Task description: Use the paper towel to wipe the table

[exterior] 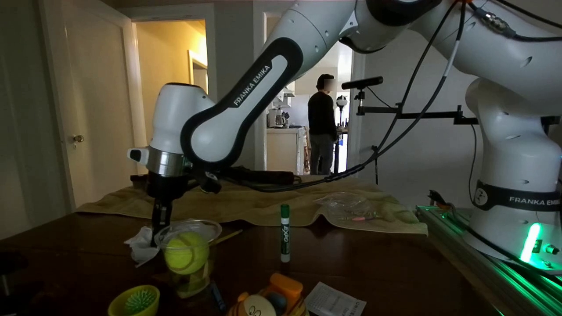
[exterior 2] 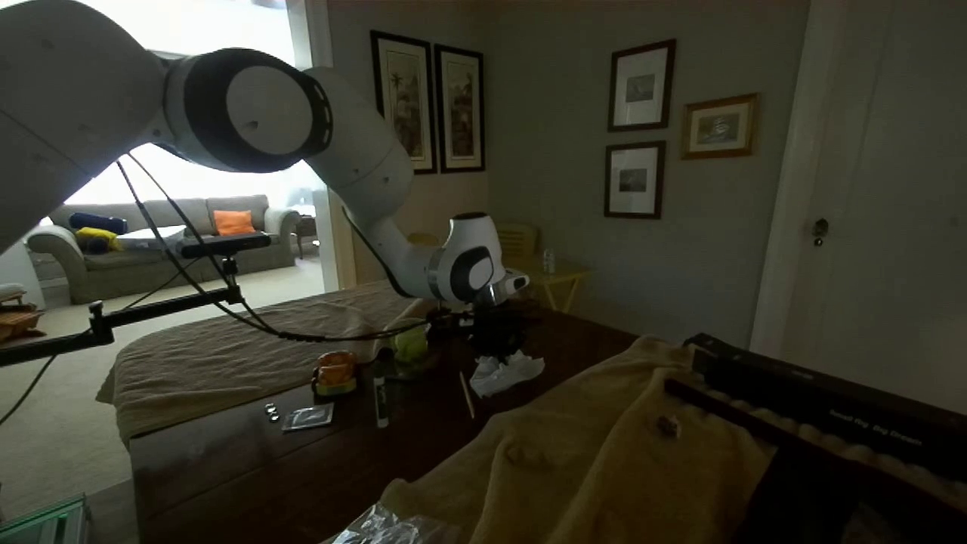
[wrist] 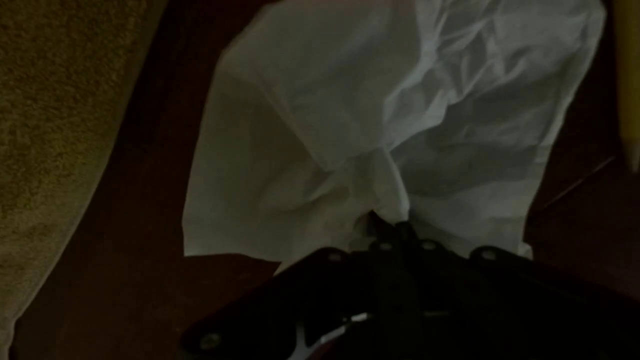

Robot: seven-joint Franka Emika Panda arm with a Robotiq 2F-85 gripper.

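The crumpled white paper towel lies on the dark brown table. In an exterior view it shows beneath the gripper, and it spreads over much of the wrist view. My gripper points down with its fingertips together on a raised fold of the towel. In an exterior view the fingers reach down to the towel, at table height, partly behind a clear cup. Bare table shows around the towel in the wrist view. The fingertips are dark in that view.
A clear cup with a tennis ball stands close to the gripper. A pencil lies beside the towel. A green-capped marker stands upright. A yellow bowl, an orange toy, a packet and a beige cloth are also there.
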